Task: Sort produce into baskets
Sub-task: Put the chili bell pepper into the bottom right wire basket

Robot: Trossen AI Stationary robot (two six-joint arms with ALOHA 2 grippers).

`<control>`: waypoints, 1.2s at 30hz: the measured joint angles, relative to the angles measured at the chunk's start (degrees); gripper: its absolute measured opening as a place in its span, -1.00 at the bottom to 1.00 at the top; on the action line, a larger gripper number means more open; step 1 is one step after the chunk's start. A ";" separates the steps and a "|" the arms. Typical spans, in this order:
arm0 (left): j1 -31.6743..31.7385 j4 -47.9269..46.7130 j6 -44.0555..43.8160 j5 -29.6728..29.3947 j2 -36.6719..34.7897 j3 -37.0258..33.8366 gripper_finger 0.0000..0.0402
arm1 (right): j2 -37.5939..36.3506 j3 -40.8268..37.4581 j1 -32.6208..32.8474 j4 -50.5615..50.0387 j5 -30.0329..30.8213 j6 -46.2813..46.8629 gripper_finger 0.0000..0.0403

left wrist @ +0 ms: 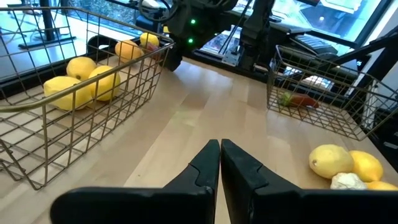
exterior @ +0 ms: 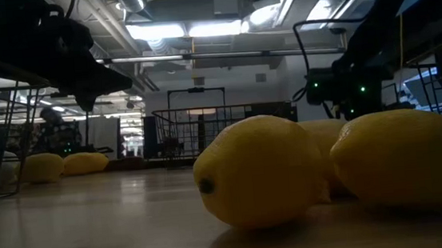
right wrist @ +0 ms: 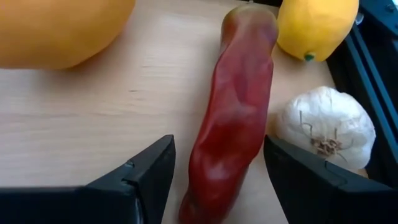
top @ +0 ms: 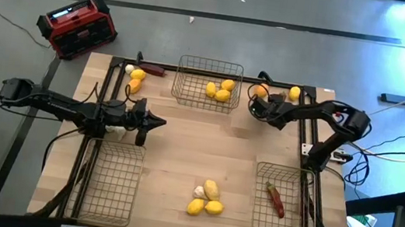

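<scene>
Beside the top basket (top: 208, 83), right gripper (right wrist: 217, 171) straddles the red chili (right wrist: 233, 118).
Chili's long axis runs straight out between my half-open fingers, nothing gripped yet; left gripper (left wrist: 220, 163) shut, empty, farther off.

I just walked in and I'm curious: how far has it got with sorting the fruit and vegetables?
Partly done. Three lemons sit in the far basket, and one chili in the near right basket. The right gripper is open around another red chili, not yet closed. Left: the near pile, the far-left pieces, and the empty near left basket.
</scene>
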 joint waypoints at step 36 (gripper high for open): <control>-0.04 0.07 1.49 0.00 0.00 0.02 -0.94 | 0.50 5.93 5.47 -12.37 -1.56 -3.16 -0.47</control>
